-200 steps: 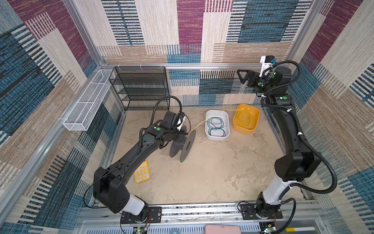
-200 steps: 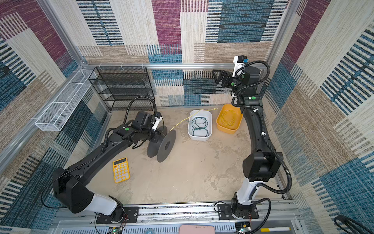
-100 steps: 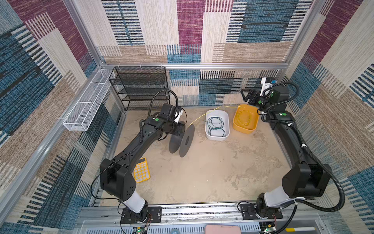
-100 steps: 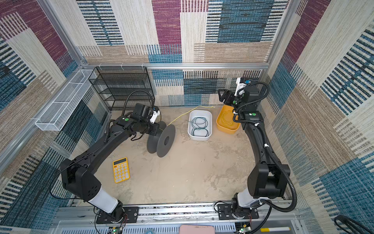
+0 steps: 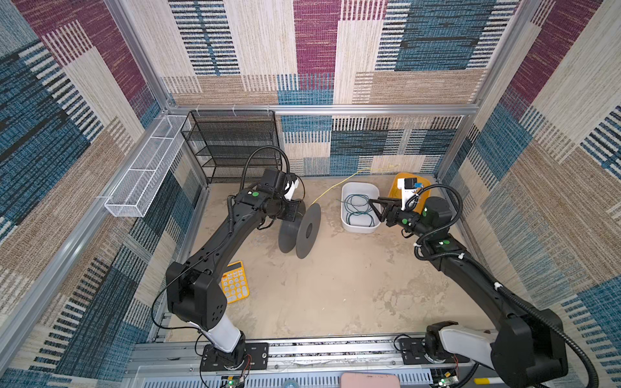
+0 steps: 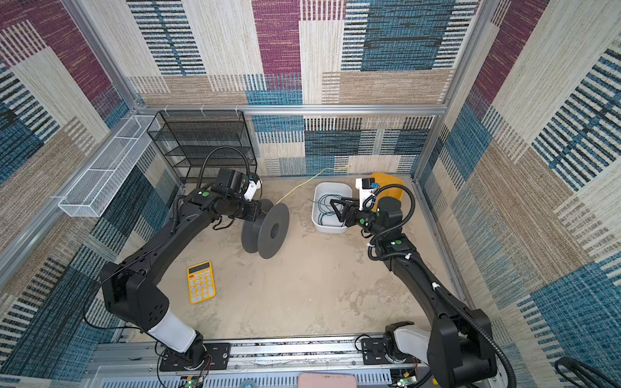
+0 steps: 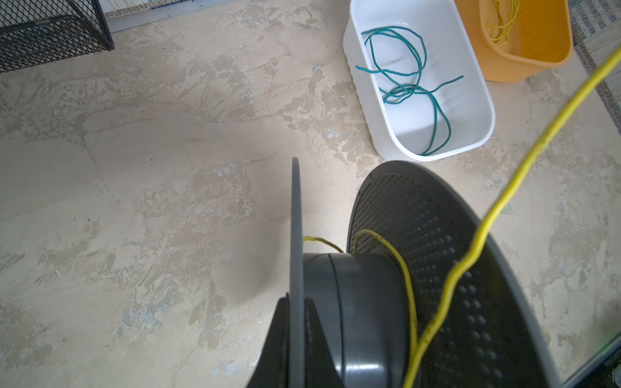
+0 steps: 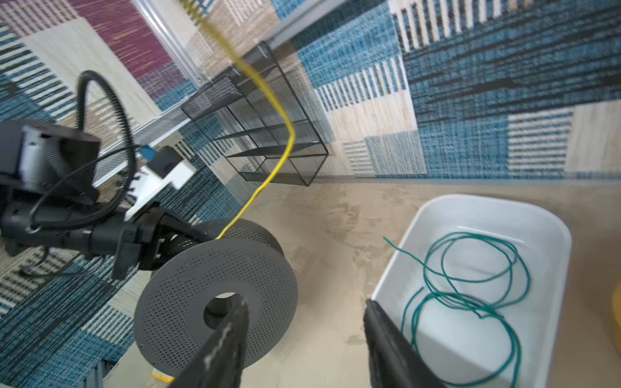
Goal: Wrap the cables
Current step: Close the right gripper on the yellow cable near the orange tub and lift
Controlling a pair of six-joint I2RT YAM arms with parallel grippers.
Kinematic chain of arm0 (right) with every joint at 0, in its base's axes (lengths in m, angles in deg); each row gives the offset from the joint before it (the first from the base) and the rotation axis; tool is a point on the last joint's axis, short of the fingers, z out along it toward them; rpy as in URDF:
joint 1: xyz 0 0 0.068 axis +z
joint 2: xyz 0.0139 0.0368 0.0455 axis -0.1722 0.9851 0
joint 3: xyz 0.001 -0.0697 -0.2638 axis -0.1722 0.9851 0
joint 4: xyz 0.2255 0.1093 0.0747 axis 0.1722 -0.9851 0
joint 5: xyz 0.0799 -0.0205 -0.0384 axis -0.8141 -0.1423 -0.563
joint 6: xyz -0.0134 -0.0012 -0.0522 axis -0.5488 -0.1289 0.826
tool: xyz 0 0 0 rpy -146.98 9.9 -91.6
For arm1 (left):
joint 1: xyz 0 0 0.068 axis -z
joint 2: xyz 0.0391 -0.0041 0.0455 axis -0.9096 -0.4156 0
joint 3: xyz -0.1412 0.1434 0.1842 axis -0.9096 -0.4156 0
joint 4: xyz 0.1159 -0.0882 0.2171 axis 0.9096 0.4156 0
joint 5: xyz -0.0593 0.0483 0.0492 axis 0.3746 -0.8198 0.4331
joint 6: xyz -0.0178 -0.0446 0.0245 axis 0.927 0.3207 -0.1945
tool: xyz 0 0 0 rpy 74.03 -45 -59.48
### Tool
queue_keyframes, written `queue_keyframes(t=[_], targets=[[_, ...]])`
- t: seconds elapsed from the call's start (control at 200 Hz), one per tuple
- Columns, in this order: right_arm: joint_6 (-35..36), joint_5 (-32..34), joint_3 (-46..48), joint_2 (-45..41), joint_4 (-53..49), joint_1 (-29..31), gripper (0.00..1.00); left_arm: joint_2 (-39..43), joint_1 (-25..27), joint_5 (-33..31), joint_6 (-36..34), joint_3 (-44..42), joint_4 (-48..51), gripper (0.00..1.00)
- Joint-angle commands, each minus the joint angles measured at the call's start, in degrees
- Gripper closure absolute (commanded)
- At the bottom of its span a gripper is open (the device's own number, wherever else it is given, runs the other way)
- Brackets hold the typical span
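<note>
cables: we count three, two yellow cables (image 7: 504, 198) and one dark green cable (image 7: 408, 89)
bins: two, one white bin (image 5: 359, 229) and one orange bin (image 7: 524, 69)
spool (image 5: 307, 231): one, dark grey; we count two perforated flanges on it
calculator (image 5: 235, 284): one, yellow
mesh shelf rack (image 5: 235, 144): one, black
wire basket (image 5: 141, 181): one, white; we count three compartments in it
robot arms: two, left arm (image 5: 218, 245) and right arm (image 5: 477, 278)
wrist cameras: two, left wrist camera (image 5: 291, 188) and right wrist camera (image 5: 407, 188)

Orange bin (image 6: 386, 178) half hidden behind right arm (image 6: 386, 211), yellow cable (image 8: 293, 136) blurred, left pincer (image 7: 294, 336) largely hidden by spool (image 7: 369, 302).
</note>
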Motion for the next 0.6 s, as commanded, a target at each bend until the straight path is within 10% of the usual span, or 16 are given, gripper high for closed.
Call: queue_keyframes(t=[0.0,0.596], targets=[[0.1,7.3,2.9,-1.0,18.1,2.1,0.35,0.1,-0.1,2.6,2.3,0.4,-1.1,1.00],[10.9,8.6,-6.8,1.6,23.1,2.2,0.31,2.5,-0.1,4.2,3.1,-0.9,-1.3,1.00]])
